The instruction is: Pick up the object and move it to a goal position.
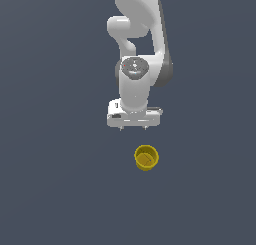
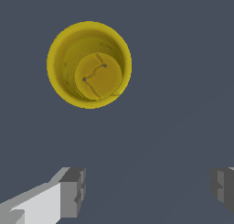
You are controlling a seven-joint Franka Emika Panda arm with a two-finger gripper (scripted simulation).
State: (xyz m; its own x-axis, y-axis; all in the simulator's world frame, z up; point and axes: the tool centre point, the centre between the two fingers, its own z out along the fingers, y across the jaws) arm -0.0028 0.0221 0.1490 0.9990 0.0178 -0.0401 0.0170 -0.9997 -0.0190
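Note:
A small yellow cup (image 1: 146, 157) stands upright on the dark grey floor, its hollow inside facing up. In the wrist view the cup (image 2: 89, 65) shows from above with its round bottom visible. My white gripper (image 1: 133, 127) hangs above the floor, behind the cup in the exterior view and apart from it. It is open and empty. In the wrist view my gripper (image 2: 148, 191) shows two grey fingertips (image 2: 73, 192) spread wide, with bare floor between them and the cup off to one side.
The white arm (image 1: 137, 44) reaches down from the top of the exterior view. A flat dark grey floor (image 1: 50, 189) lies all around the cup.

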